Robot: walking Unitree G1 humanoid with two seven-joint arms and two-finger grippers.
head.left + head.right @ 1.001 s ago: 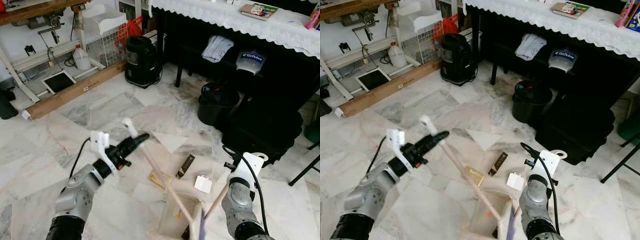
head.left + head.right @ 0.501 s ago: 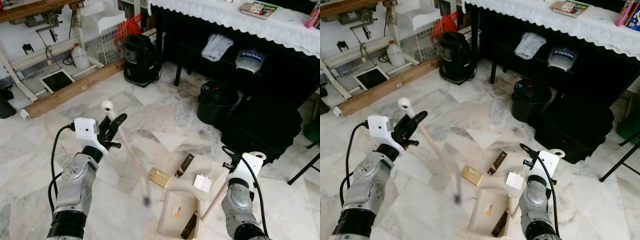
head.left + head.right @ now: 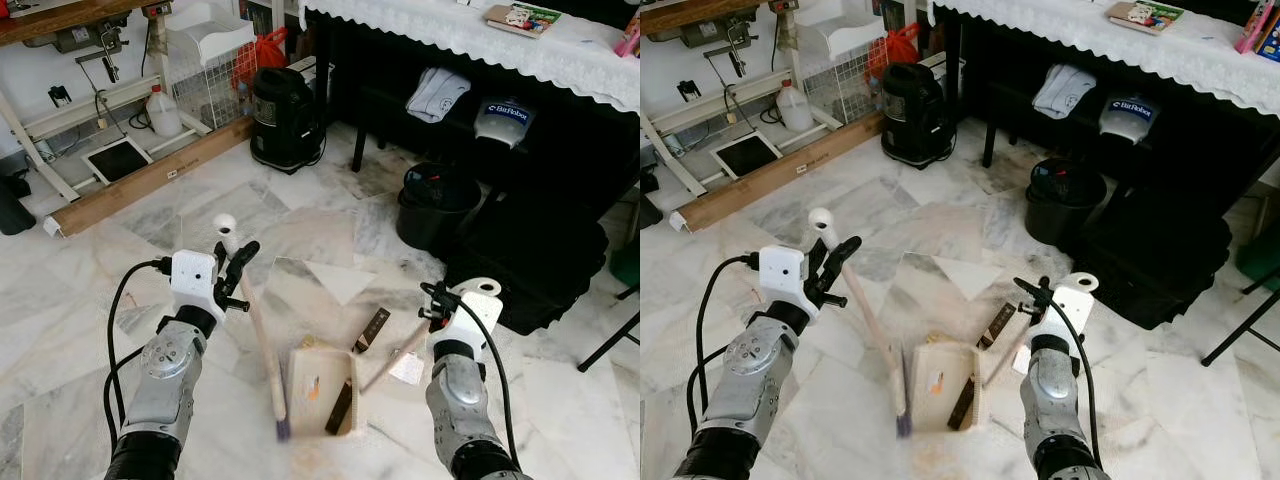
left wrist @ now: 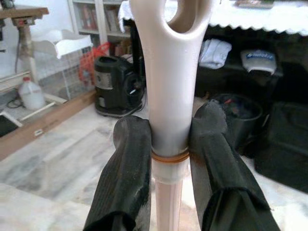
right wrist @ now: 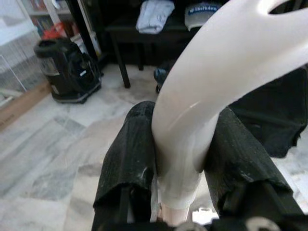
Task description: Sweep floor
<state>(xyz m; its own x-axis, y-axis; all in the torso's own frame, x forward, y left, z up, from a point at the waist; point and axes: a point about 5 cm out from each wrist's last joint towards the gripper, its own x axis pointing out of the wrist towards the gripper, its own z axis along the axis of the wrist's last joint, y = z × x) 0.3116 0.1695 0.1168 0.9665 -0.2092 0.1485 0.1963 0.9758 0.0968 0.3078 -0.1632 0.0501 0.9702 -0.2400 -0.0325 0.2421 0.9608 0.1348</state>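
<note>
My left gripper (image 3: 232, 268) is shut on the upper part of a pale broom handle (image 3: 258, 335), just below its white looped end (image 4: 171, 72). The handle slants down to a blurred tip beside a beige dustpan (image 3: 320, 385) on the marble floor. My right gripper (image 3: 438, 303) is shut on the dustpan's long handle (image 3: 392, 355) under its white grip (image 5: 211, 86). A small orange scrap (image 3: 313, 384) and a dark comb-like piece (image 3: 340, 405) lie in the pan. Beside the pan, a dark brown bar (image 3: 372, 330) and a white scrap (image 3: 407, 368) lie on the floor.
A black canister (image 3: 285, 120) stands ahead, and a long wooden plank (image 3: 150, 180) lies at the left. Under the lace-covered table (image 3: 450, 30) sit a black bucket (image 3: 438, 205) and a black bag (image 3: 530, 260). A wire basket (image 3: 215, 85) stands at the back left.
The dustpan has slid left across the floor toward the broom's tip, and my right gripper rose and moved left with its handle. The broom's lower end swung in beside the pan.
</note>
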